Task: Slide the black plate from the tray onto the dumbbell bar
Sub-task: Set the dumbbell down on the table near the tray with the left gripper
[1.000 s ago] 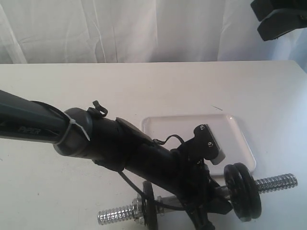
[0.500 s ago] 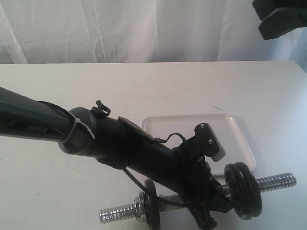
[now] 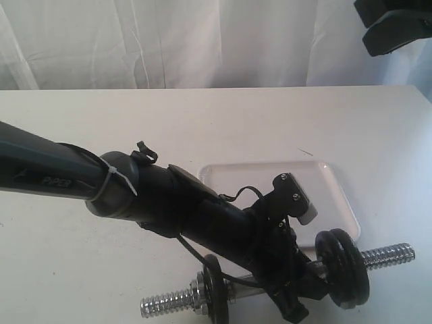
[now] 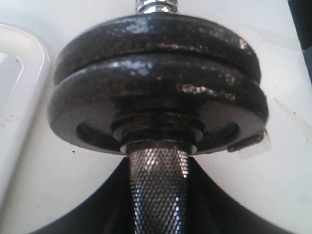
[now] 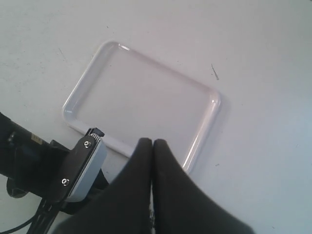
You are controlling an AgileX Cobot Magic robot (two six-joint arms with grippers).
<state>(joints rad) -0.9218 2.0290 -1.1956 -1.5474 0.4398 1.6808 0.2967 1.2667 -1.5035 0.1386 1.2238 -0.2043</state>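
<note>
While the left hand (image 3: 295,297) pinches the knurled chrome middle of the dumbbell bar (image 3: 388,256), we note the black plate (image 3: 356,270), a rough cast disc, seated on it flush against a second disc (image 3: 329,255), near the glossy round-cornered white tray (image 3: 270,166). Right hand (image 5: 152,144) pressed together, aloft. Matte white table (image 3: 202,121); white curtain (image 3: 169,40) behind.

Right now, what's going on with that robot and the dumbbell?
The left gripper grips the dumbbell bar by its knurled middle. Two black plates sit side by side on the bar's end near the tray. The tray has no plate on it, and the right gripper hangs shut above it, holding nothing.
</note>
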